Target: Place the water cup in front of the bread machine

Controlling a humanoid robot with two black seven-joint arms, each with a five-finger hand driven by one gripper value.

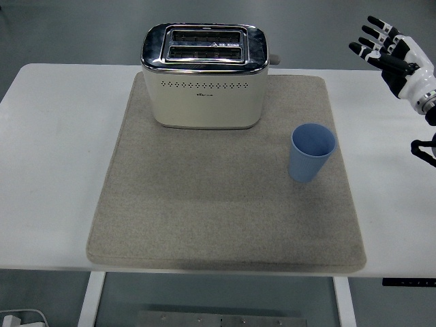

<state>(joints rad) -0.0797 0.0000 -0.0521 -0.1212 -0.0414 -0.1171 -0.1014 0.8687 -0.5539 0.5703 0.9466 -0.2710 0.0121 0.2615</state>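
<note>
right hand [397, 53] raised at the 2 o'clock corner of the scene, fingers [373, 33] fanned wide, holding nothing, well apart from everything on the worktop [54, 163]. no left hand in sight.

down and in from that hand, toward 4 o'clock of centre: blue water cup [312, 152], upright, mouth open to the camera, standing on the grey mat [204, 218] near its right edge. untouched, task not yet begun by the look of it.

further in, at 12 o'clock: cream bread machine [203, 76] with chrome top, slots up, at the back of the mat, front face toward the near edge. broad bare stretch of mat in front of it at 6 o'clock of the machine, the likely target spot.

best approach, as judged: lower from the right, come at the cup's side wall at mid height with thumb opposite fingers, close gently since a light tapered cup may tip or slip upward. lift only just off the mat, carry toward 9 o'clock, keep upright, stay short of the machine's front, set flat before letting go.
</note>
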